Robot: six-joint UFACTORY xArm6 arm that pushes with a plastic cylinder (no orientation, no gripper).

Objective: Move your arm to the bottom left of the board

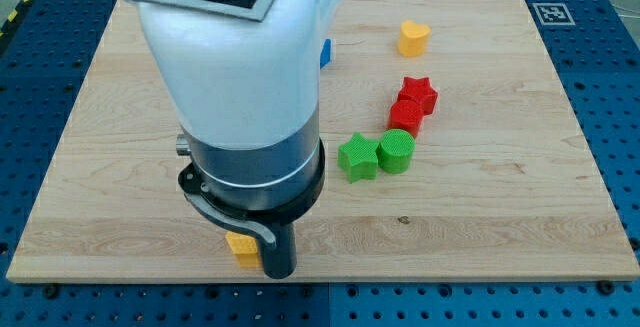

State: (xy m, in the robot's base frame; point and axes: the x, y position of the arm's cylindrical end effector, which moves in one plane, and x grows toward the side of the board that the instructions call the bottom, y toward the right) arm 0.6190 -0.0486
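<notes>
My arm's white and dark body (245,97) fills the left middle of the view and hides much of the wooden board (500,197). The dark rod reaches down to my tip (278,270) near the board's bottom edge, left of centre. A small yellow block (241,248) lies right against the rod's left side, partly hidden by the arm's bracket. A green star (358,156) and a green cylinder (396,151) sit touching, to the upper right of my tip.
A red cylinder (405,118) and a red star (418,94) sit touching above the green pair. A yellow heart (413,38) lies near the view's top. A blue block's edge (325,53) peeks from behind the arm. A black-and-white marker (552,12) is at the board's top right corner.
</notes>
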